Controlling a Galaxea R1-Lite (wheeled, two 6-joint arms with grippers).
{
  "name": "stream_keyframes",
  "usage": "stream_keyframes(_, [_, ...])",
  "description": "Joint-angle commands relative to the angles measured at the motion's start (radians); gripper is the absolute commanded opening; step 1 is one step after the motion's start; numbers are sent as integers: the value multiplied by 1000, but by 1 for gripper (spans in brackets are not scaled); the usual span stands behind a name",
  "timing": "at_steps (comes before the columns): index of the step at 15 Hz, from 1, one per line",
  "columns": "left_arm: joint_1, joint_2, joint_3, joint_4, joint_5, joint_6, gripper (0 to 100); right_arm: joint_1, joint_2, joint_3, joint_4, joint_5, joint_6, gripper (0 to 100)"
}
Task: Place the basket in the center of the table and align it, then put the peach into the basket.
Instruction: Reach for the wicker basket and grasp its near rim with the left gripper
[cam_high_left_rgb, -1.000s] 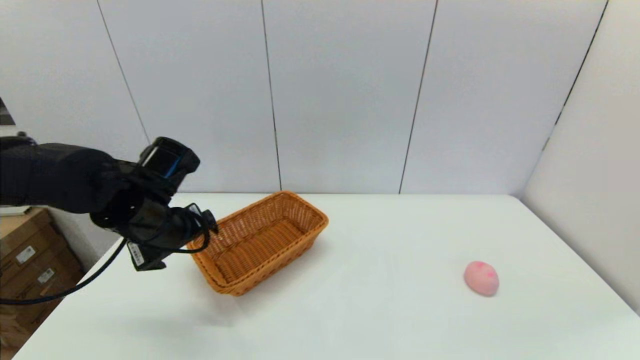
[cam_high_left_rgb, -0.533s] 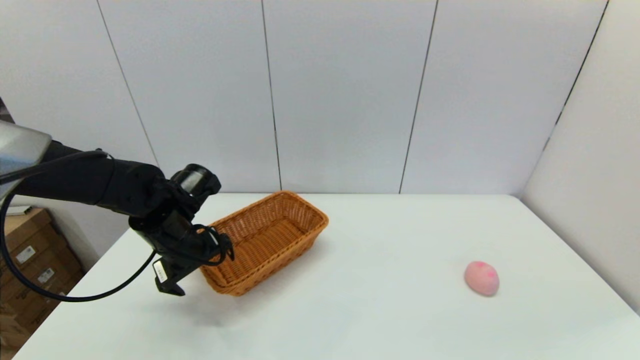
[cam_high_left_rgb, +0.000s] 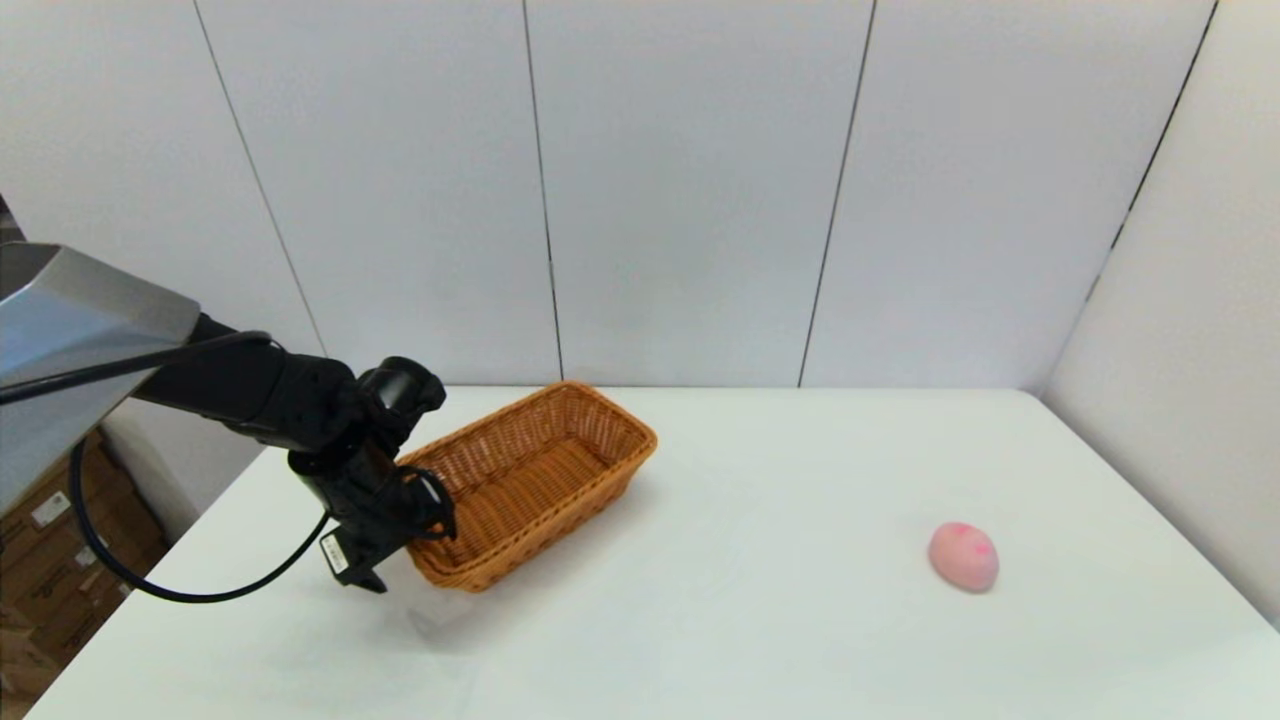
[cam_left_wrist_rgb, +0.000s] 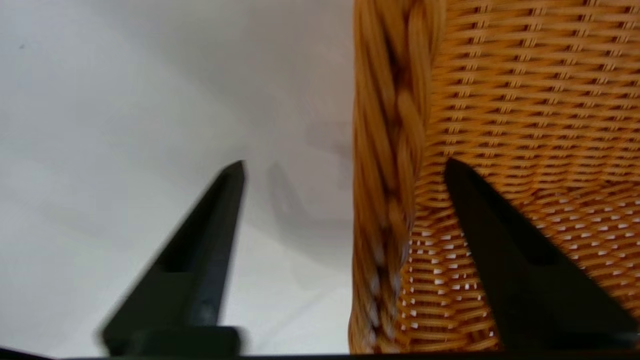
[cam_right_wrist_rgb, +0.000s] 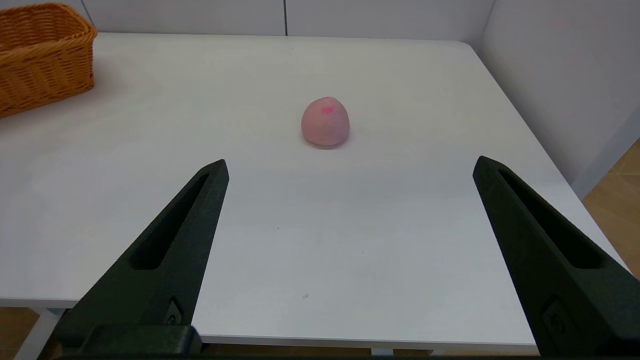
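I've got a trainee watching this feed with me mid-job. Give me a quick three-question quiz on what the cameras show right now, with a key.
1. True or false: the small pale pink egg-shaped peach lies inside the rectangular orange-brown woven wicker basket.
2. Which describes the left gripper? A) shut on the peach B) open, straddling the basket's braided rim C) parked out of view
3. Fill in: the right gripper is open and faces the ____ on the large white table.

Key: 1 false, the peach sits on the table, apart from the basket; 2 B, one finger inside and one outside; 3 peach.
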Motion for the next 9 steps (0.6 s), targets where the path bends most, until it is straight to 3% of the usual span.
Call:
stream_keyframes(1, [0, 10, -1, -1, -5, -2, 0, 0, 0, 0, -1, 1, 0, 100])
stream_keyframes(9, [2, 4, 2, -47, -98, -4, 0, 0, 0, 0, -1, -1, 0, 100])
